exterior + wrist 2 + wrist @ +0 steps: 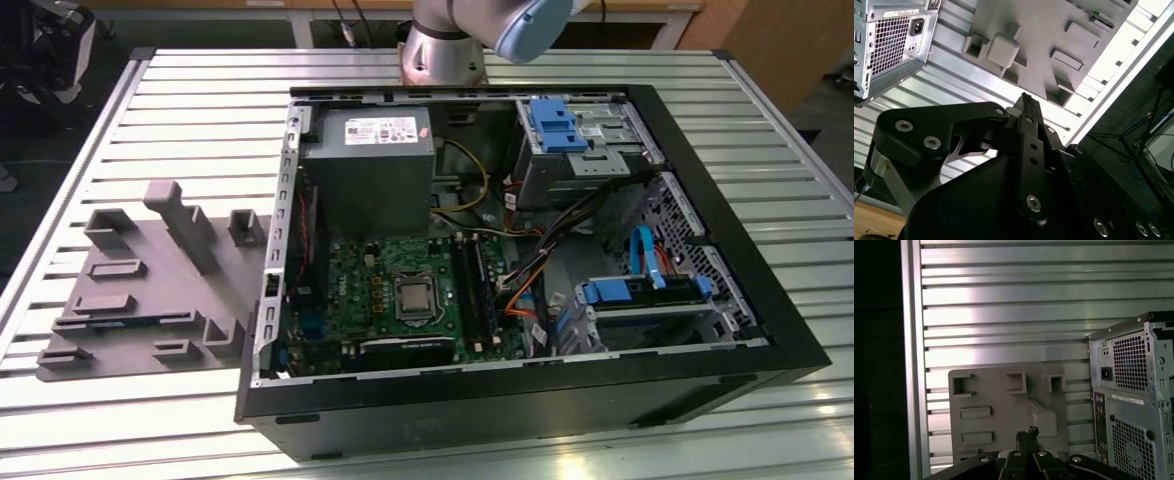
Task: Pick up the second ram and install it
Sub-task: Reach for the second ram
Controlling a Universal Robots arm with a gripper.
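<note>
Whether the ram [469,288] sits among the dark slots on the motherboard inside the open case [747,330] or outside it is hard to tell. In both wrist views the gripper [1024,100] [1027,431] has its fingers pressed together with nothing between them, facing the grey fixture [147,300] on the slatted table [200,90]
</note>
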